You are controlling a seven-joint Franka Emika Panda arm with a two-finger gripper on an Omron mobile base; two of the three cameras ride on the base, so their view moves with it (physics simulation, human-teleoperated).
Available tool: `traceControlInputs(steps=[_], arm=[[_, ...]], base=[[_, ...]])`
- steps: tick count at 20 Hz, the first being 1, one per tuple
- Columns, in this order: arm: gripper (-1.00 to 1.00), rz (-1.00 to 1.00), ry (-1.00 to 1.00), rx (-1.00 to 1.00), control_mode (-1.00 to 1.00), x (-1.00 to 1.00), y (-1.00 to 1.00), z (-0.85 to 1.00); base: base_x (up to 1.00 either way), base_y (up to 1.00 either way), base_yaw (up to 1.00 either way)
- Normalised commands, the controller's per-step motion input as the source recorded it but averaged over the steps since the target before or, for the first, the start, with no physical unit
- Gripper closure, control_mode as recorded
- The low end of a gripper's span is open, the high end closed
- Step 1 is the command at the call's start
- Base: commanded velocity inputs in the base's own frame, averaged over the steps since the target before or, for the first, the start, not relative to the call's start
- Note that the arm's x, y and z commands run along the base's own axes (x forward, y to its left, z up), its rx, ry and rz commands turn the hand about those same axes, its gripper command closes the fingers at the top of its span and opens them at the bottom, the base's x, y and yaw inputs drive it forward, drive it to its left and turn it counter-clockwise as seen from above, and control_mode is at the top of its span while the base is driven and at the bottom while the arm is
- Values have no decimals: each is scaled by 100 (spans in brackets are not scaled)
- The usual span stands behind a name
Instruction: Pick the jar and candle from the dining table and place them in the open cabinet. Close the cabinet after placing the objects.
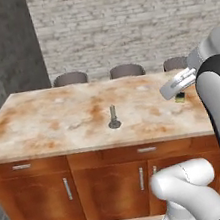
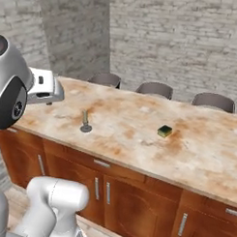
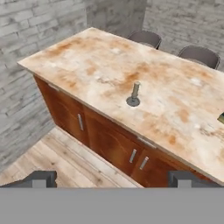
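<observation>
The candle (image 1: pixel 113 116) stands upright on its small dark dish, left of the middle of the table (image 1: pixel 42 118) and toward the near edge. Its long axis runs straight up, and nothing is close beside it. In the hand view it sits ahead of me, roughly centred and a little to the right of the midline between my fingers (image 3: pixel 113 178), well apart from them and lower down. I am high over the floor in front of the table, looking down across its near edge. In the left base view my hand is up at the right, above the table's right part, so the candle lies to the left and below.

Further right on the table lies a small green-and-yellow block (image 2: pixel 164 131), well apart from the candle; it looks like a sponge. I see no jar on the table in these pictures.

My fingers are spread wide, one tip at each lower side of the hand view, with nothing between them and touching nothing.

I judge the next move to be forward and down toward the candle, coming in from above.
</observation>
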Motion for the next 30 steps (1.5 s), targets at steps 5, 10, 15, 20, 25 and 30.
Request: traceControlInputs(steps=[5, 10, 15, 20, 25, 30], arm=[[-100, 0, 0, 0, 100, 0, 0, 0], [-100, 0, 0, 0, 100, 0, 0, 0], [-100, 0, 0, 0, 100, 0, 0, 0], [-100, 0, 0, 0, 100, 0, 0, 0], [-100, 0, 0, 0, 100, 0, 0, 0], [-100, 0, 0, 0, 100, 0, 0, 0]], base=[[39, 38, -38], [32, 52, -19], [31, 54, -15], [47, 38, -27], [53, 21, -20], [38, 20, -6]])
